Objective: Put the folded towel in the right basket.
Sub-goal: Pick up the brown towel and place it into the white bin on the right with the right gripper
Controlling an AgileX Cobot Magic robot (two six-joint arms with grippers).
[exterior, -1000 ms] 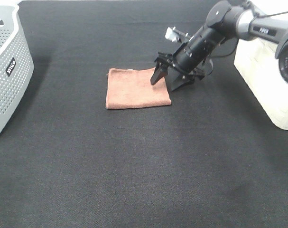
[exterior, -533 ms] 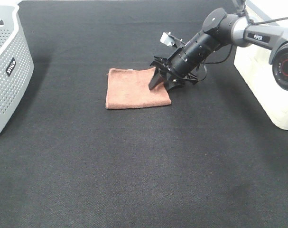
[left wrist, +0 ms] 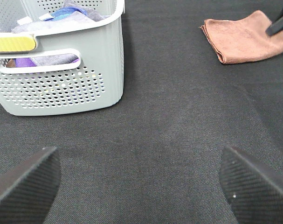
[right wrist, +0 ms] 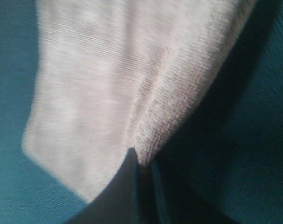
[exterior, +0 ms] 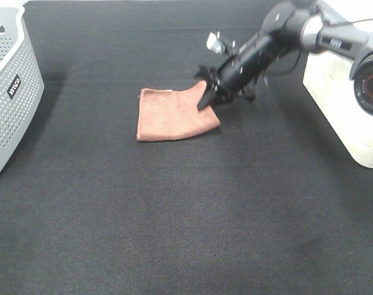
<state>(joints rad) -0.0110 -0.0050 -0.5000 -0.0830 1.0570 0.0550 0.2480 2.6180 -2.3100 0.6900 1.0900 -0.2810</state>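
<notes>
The folded towel [exterior: 174,112] is a brownish-pink square on the black table, just left of centre in the high view. My right gripper [exterior: 208,101] is shut on the towel's right edge and lifts that edge a little off the table. In the right wrist view the fingers [right wrist: 132,186] pinch the towel [right wrist: 113,79] close up. The towel [left wrist: 246,39] also shows in the left wrist view. My left gripper [left wrist: 141,186] is open and empty over bare table. The right basket [exterior: 352,104] is a white bin at the right edge.
A grey perforated basket [exterior: 8,86] with clothes in it stands at the far left; it also shows in the left wrist view [left wrist: 62,70]. Black cloth covers the table [exterior: 186,215].
My right gripper has closed on the towel's right edge and raised it slightly, pulling up and back. The left arm has not moved.
</notes>
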